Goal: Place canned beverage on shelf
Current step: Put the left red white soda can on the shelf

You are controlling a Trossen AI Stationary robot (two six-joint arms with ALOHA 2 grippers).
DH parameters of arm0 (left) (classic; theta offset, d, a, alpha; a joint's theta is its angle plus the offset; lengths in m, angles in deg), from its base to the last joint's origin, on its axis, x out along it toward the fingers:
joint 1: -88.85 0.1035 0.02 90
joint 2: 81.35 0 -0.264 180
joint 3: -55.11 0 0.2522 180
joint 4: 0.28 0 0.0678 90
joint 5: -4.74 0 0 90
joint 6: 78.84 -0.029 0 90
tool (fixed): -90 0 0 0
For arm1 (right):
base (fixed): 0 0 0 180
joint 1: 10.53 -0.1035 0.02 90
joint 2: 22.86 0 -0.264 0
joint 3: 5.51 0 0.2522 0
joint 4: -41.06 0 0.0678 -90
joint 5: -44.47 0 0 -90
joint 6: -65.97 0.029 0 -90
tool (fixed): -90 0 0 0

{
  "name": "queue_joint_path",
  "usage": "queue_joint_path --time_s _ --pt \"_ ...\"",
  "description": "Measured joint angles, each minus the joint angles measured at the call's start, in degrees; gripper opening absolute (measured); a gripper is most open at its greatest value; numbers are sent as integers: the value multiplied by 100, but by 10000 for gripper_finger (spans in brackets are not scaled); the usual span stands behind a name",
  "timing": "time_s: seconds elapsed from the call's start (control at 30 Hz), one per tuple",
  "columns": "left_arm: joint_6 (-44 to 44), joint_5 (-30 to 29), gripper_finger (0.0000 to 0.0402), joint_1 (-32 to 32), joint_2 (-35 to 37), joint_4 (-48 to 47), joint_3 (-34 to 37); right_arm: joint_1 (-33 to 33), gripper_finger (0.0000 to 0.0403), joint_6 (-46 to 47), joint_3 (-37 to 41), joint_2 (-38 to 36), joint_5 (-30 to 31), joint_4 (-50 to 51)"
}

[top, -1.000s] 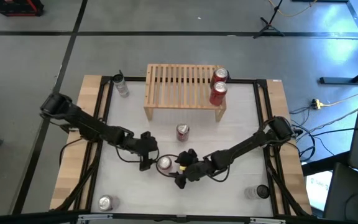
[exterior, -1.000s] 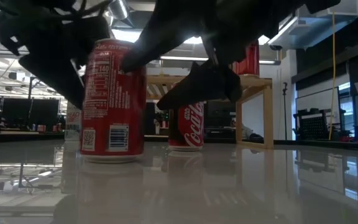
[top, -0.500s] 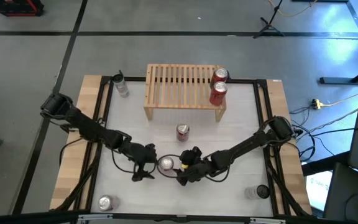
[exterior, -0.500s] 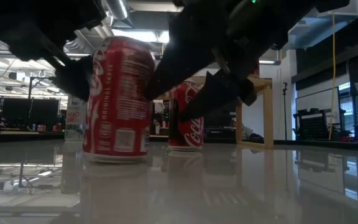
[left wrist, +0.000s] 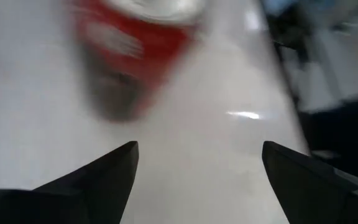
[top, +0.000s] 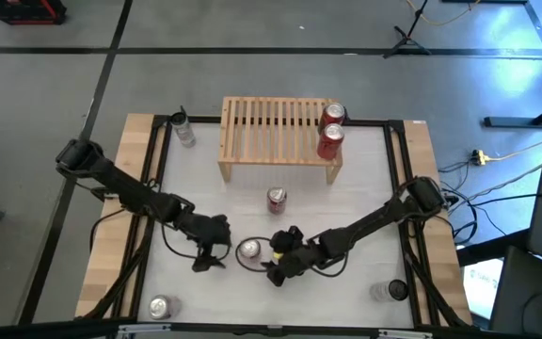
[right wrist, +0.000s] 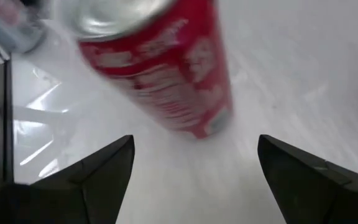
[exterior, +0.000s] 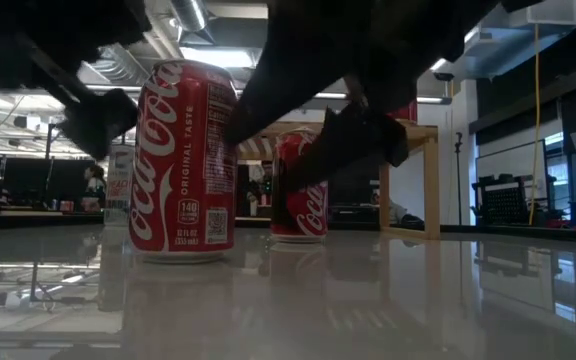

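A red cola can (top: 249, 250) stands upright on its base on the white table, between my two grippers; it also shows in the low view (exterior: 181, 160). My left gripper (top: 209, 259) is open just to the can's left, and the can (left wrist: 135, 37) is ahead of its fingers. My right gripper (top: 267, 264) is open just to the can's right, with the can (right wrist: 160, 68) standing beyond its fingertips. The light-wood shelf (top: 271, 127) stands at the far side with two red cans (top: 331, 129) on its right end.
Another red can (top: 277, 199) stands between the shelf and the grippers. A can (top: 160, 306) stands at the near left corner, a clear bottle (top: 184, 130) at the far left and a dark round thing (top: 396, 290) at the near right.
My left gripper has drawn back from the can, toward the table's left and near edge. The can has stayed in place but has turned about its upright axis, so the low view now shows its logo instead of its printed panel.
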Motion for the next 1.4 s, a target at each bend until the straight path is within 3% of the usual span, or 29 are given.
queue_joint_path --time_s 0.07,0.13,0.4,0.63,0.8,1.03,1.23,1.4 --pt "-123 -547 335 5 -23 38 0 -10 330 -62 0 14 274 -126" --pt "-307 -698 335 10 -106 273 0 -1 330 -121 -11 70 488 -295" --pt "-549 -132 335 -130 -291 876 9 61 330 -320 -6 109 562 -66" --pt "-546 -123 335 -332 -291 883 7 85 330 -328 -2 -42 476 474" --pt "-244 2 335 -332 -144 726 7 -171 330 -316 0 -86 136 -20" --pt "-245 -309 335 -318 13 478 2 -649 330 -778 5 599 1949 -1485" --pt "-451 -989 335 -312 -26 446 4 -631 330 -789 -11 1083 2291 -2410" --pt "-704 -882 335 -253 -163 530 4 -553 330 -1085 -7 1243 2661 -2718"
